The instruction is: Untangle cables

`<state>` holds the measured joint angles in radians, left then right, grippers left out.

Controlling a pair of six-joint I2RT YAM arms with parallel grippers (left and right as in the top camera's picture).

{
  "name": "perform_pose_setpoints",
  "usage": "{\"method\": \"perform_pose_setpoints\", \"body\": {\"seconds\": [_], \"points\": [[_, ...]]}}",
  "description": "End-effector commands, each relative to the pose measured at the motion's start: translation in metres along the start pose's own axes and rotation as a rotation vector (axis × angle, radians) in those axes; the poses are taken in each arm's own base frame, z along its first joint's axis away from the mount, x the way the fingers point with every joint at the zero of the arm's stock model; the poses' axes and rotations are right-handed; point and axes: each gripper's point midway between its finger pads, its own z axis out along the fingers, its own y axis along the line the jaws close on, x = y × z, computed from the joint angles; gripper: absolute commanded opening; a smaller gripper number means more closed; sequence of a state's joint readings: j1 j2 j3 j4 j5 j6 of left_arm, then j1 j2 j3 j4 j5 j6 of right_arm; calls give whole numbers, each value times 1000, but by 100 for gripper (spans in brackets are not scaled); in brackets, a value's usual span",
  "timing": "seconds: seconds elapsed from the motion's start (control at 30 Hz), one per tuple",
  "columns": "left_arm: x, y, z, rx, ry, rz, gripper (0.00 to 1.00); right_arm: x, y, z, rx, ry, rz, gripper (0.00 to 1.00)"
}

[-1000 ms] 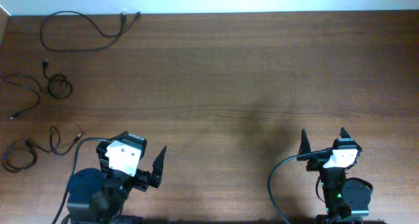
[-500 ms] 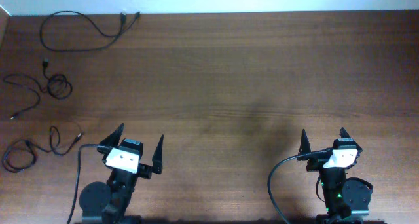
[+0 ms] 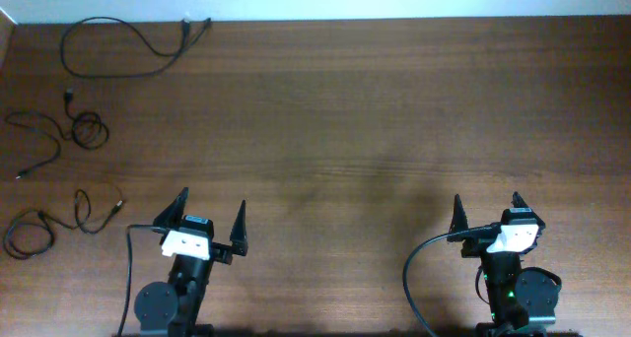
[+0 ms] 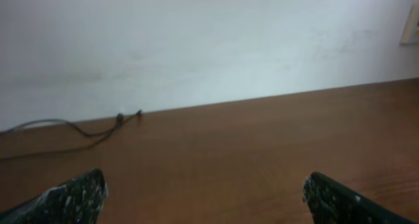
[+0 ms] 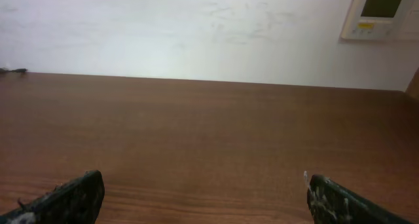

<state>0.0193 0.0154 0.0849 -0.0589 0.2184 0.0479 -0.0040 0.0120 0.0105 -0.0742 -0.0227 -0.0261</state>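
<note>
Three thin black cables lie apart as loose loops along the table's left side. One cable loops at the far left corner and also shows in the left wrist view. A second cable lies at the left edge. A third cable lies nearer the front left. My left gripper is open and empty at the front left, to the right of the third cable. My right gripper is open and empty at the front right, far from the cables.
The wooden table ends at a white wall behind it. A wall-mounted control panel shows in the right wrist view. A thicker black arm cable curves beside the right arm's base.
The left arm has swung back and straightened, its gripper now pointing at the far wall at the front left. The right arm and the cables have not moved.
</note>
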Motion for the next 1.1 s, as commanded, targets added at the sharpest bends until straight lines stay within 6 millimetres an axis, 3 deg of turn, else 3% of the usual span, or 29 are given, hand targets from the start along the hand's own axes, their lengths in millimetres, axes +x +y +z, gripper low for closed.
{"method": "perform_pose_setpoints", "body": {"seconds": [0.0, 0.3, 0.43, 0.9, 1.07], "points": [[8, 13, 1, -73, -10, -68, 99, 2, -3, 0, 14, 2, 8, 98], [17, 24, 3, -136, -13, -80, 99, 2, -3, 0, 14, 2, 8, 98], [40, 24, 2, -142, 83, -93, 99, 2, -3, 0, 14, 2, 8, 98], [41, 22, 2, -134, 85, -98, 99, 2, -3, 0, 14, 2, 8, 98], [44, 37, -1, -223, 95, -95, 99, 2, -3, 0, 14, 2, 8, 98]]}}
